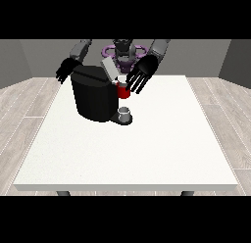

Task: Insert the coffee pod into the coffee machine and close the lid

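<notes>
The hand at the view's right hangs open-fingered above the red pod holder; best swing the raised lid down squarely.

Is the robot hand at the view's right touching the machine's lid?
Cannot tell. In the front view the robot hand overlaps the red holder beside the raised lid; no gap or contact shows plainly.

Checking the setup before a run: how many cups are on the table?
1: a small grey cup stands on the coffee machine's base, below its red pod holder. The machine's body could hide another behind it.
</notes>
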Controlling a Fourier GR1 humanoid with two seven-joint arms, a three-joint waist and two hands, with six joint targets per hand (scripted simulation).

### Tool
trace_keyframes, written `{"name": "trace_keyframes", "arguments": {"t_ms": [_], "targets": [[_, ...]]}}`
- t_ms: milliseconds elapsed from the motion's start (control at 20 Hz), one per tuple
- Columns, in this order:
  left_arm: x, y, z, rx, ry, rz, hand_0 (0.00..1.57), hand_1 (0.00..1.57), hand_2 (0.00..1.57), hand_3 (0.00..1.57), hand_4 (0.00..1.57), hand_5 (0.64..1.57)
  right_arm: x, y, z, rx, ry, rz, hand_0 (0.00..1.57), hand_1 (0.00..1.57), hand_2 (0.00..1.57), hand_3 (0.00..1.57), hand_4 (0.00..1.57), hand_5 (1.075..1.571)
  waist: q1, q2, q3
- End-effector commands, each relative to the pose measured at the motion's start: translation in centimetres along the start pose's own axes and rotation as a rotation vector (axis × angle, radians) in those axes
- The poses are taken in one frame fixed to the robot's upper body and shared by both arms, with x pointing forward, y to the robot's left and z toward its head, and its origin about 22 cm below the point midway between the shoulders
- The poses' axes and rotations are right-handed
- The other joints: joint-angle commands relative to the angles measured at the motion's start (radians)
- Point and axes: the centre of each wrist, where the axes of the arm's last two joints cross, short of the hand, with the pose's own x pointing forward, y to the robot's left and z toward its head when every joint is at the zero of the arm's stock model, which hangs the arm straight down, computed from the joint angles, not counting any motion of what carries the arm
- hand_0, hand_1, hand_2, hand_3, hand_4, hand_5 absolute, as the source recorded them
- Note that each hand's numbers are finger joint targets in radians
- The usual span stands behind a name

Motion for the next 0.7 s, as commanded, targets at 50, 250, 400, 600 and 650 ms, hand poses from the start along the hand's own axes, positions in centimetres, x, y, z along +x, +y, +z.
{"name": "trace_keyframes", "arguments": {"t_ms": [50,250,400,600,650], "targets": [[-0.4,-1.8,0.0,-0.048,0.019,0.014,0.0,0.0,0.0,0.0,0.0,1.571,0.6,1.4,0.2,0.007,0.024,-0.002,0.0,0.0,0.0,0.0,0.39,1.571,-0.005,-0.023,-0.0024],[-0.5,-1.8,0.2,-0.075,0.003,0.016,0.0,0.0,0.0,0.0,0.0,1.571,-2.0,1.2,2.0,-0.023,0.037,-0.01,0.0,0.0,0.0,0.0,0.42,1.571,0.03,-0.062,-0.002],[1.3,-0.2,-0.5,-0.062,0.009,-0.003,0.0,0.0,0.0,0.0,0.0,1.571,-2.2,0.5,1.3,-0.038,0.036,-0.009,0.0,0.0,0.0,0.0,0.39,1.571,0.029,-0.055,-0.0018],[-0.2,-1.6,0.1,-0.052,0.044,0.023,0.0,0.0,0.0,0.0,0.0,1.571,-2.4,-0.3,2.1,-0.007,0.034,-0.016,0.0,0.0,0.0,0.0,0.41,1.571,0.019,-0.073,-0.002],[-1.2,-3.5,0.9,-0.08,0.015,0.033,0.0,0.0,0.0,0.0,0.0,1.571,-3.4,-1.8,2.5,-0.071,0.083,-0.036,0.0,0.0,0.0,0.0,0.39,1.571,0.068,-0.11,-0.002]]}}
